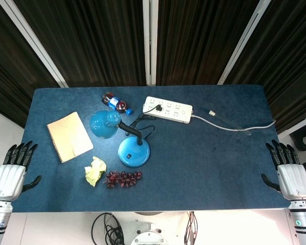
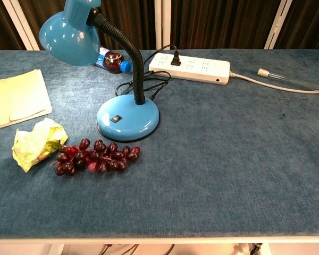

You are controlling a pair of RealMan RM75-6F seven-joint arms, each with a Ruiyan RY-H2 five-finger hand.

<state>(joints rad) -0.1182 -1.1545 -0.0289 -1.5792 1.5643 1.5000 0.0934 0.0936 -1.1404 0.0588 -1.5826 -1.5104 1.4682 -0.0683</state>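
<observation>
My left hand (image 1: 11, 171) hangs off the table's left edge, fingers spread and holding nothing. Off the right edge my right hand (image 1: 289, 172) does the same, empty with fingers apart. Neither hand shows in the chest view. Nearest the left hand lies a tan notebook (image 1: 69, 136) (image 2: 16, 98). A blue desk lamp (image 1: 133, 151) (image 2: 127, 118) stands mid-table, its shade (image 1: 103, 124) (image 2: 70, 35) bent over to the left. In front of it lie a bunch of dark red grapes (image 1: 123, 178) (image 2: 94, 156) and a crumpled yellow wrapper (image 1: 95, 171) (image 2: 36, 142).
A white power strip (image 1: 168, 109) (image 2: 189, 68) sits at the back with the lamp's black plug in it; its white cable (image 1: 245, 126) (image 2: 287, 82) runs off right. A small bottle (image 1: 117, 103) (image 2: 112, 60) lies behind the lamp shade. The blue table (image 1: 214, 163) has open room on its right half.
</observation>
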